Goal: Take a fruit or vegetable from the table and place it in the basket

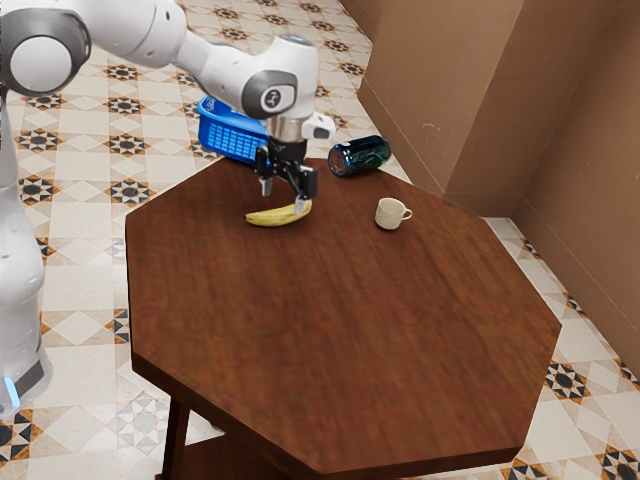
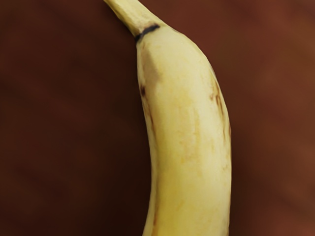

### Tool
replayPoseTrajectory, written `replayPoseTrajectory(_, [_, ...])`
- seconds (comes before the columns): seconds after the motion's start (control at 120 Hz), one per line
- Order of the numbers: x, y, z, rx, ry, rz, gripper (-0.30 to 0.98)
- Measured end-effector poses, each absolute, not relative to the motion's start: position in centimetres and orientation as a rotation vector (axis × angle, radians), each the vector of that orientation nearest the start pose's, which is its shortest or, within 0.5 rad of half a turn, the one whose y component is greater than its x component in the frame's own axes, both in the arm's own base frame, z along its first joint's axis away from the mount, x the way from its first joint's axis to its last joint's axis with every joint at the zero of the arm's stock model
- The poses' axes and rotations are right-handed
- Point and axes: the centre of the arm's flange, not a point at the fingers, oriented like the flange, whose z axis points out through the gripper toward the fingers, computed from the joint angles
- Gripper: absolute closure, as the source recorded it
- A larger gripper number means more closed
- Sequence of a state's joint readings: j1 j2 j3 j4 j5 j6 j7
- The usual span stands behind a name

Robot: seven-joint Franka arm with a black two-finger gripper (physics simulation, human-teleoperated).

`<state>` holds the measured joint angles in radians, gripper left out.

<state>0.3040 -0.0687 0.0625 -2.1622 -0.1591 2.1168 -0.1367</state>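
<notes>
Table (image 1: pixel 340 330) mid-frame; banana (image 1: pixel 278 216) lies on it, upper middle, unlifted. Gripper (image 1: pixel 284 197) right over it, fingers apart, nothing grasped; contact hard to judge. Basket (image 1: pixel 232 138) farther back, upper left. Remaining: grasp, lift, drop in.

And there's yellow on the banana (image 1: pixel 268 217), streaked brown, dark band by its stem, over a red-brown, grained bench (image 1: pixel 320 330)! Beyond the banana, a bright blue basket (image 1: pixel 225 136); near it, a cream cup (image 1: pixel 388 215).
</notes>
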Motion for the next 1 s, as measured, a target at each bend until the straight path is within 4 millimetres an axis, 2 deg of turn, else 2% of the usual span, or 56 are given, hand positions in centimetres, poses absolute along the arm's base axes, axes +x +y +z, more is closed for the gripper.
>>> replayPoseTrajectory(0.283, [49.8,18.3,41.9,-3.135,-0.945,-0.054,0.01])
replayPoseTrajectory(0.492, [50.1,18.2,41.8,-3.135,-0.931,-0.074,0.25])
replayPoseTrajectory(0.65, [50.2,18.0,41.8,-3.136,-0.926,-0.089,0.33])
replayPoseTrajectory(0.833, [50.3,18.0,41.8,-3.138,-0.930,-0.098,0.35])
replayPoseTrajectory(1.0, [50.4,18.1,41.2,-3.141,-0.940,-0.088,0.25])
